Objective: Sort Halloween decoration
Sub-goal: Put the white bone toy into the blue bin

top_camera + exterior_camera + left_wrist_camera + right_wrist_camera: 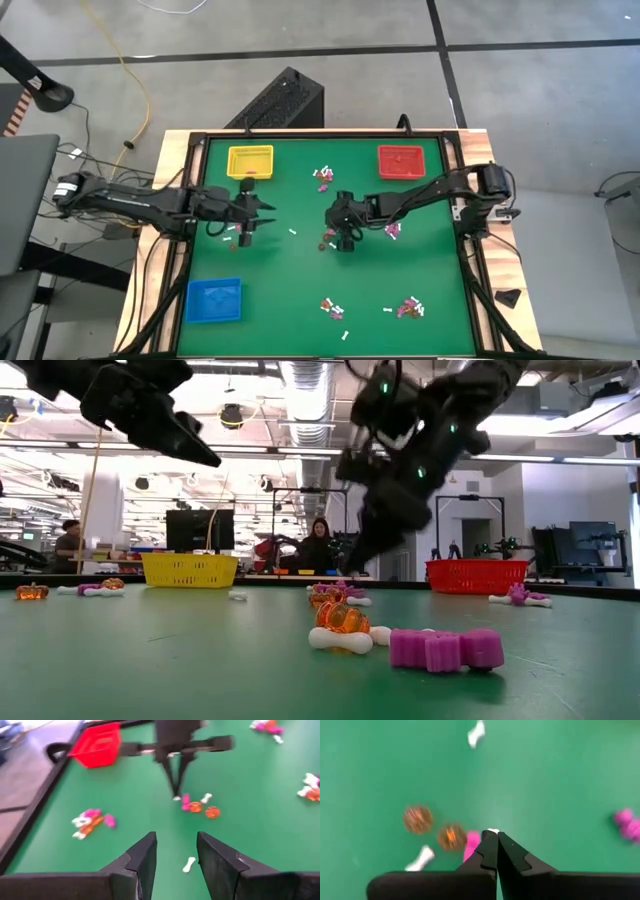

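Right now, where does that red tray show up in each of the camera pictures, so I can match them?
High view: the red tray sits in the upper right of the green mat.
Low view: it stands at the far right, behind the pink trinkets.
Left wrist view: it is at the upper left.
Right wrist view: not in it.
Shared landmark: the right pincer, lowered to the mat mid-table.

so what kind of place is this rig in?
Likely a robotics lab or open workshop: exposed ceiling ducts and strip lights, monitors on benches, people seated behind the green table, and more equipment frames farther back.
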Available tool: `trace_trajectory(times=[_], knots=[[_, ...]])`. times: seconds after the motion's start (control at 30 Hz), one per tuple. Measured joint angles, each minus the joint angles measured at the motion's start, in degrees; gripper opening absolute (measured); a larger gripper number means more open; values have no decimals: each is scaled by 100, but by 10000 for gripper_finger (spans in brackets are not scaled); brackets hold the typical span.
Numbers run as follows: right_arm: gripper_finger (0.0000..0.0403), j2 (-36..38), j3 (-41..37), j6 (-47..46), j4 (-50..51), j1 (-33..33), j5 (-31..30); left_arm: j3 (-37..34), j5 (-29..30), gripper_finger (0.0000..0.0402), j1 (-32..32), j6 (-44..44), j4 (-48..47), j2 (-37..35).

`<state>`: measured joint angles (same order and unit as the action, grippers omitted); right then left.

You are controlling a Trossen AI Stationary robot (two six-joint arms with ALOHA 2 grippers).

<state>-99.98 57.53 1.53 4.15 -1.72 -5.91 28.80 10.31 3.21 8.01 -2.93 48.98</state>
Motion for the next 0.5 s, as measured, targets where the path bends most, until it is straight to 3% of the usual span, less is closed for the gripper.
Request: trace_trajectory(times=[0.13, 0.27, 0.5], knots=[[19, 126, 169, -1, -201, -114, 0, -2, 157, 130, -3, -158, -345, -416], [19, 98, 280, 0, -1447, -312, 241, -2, 421, 130, -3, -218, -751, -680], [19, -910, 876, 370, -3719, -638, 867, -7, 2049, 130, -3, -502, -1231, -812]])
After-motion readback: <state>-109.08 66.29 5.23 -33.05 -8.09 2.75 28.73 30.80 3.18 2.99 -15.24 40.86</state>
